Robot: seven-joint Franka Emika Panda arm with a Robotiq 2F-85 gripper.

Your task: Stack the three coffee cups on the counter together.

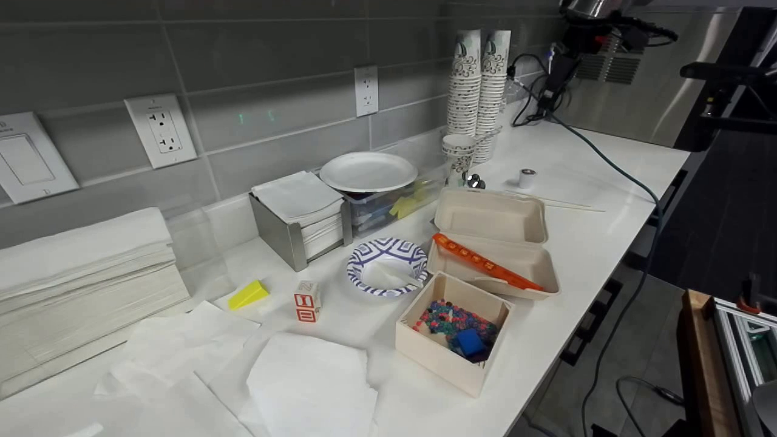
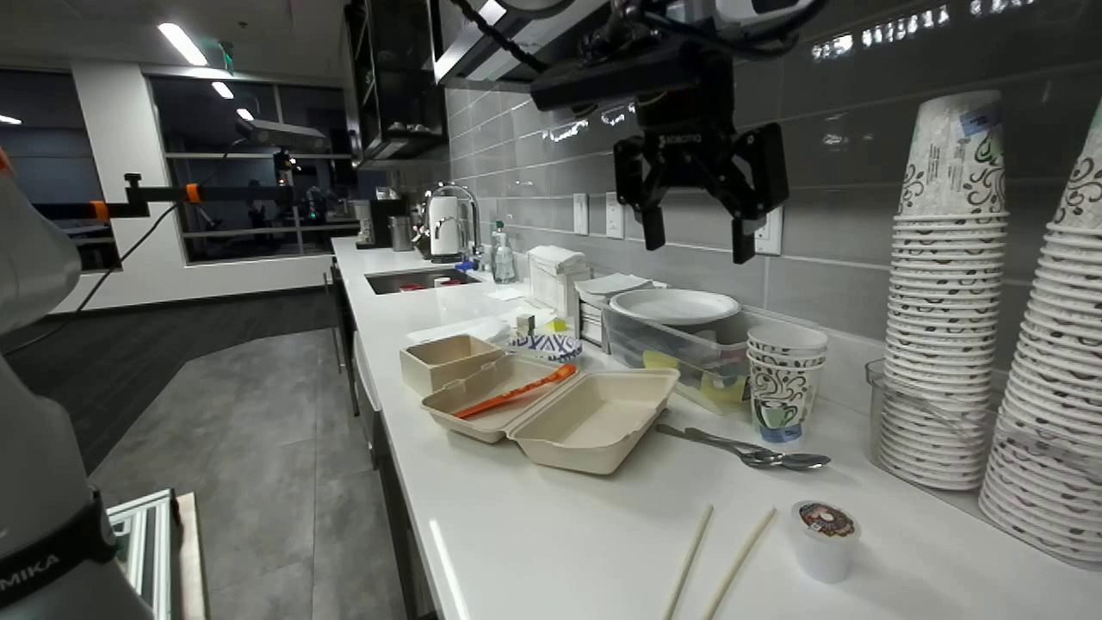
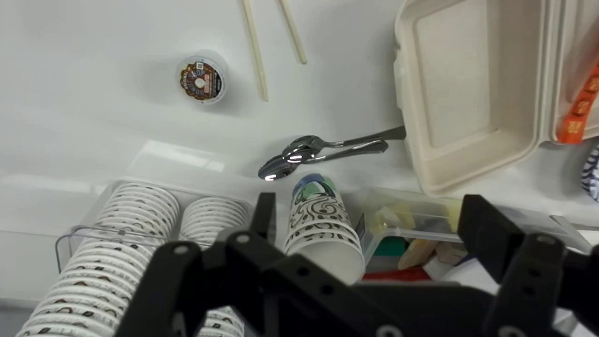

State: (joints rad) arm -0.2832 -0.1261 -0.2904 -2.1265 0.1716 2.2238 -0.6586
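Hovering over the counter (image 2: 534,534), the claw (image 2: 699,237) is spread wide, gripping nothing, probably so it won't snag the cups (image 2: 782,392). All 3 sit nested upright just beside the bin (image 2: 680,351), so I'd guess the stacking's done.

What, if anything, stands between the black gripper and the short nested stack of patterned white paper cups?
Nothing visible stands between the open gripper and the cup stack. Beside the stack, the rectangular clear plastic bin could crowd the gripper during descent; so might the tall white paper-cup columns opposite.
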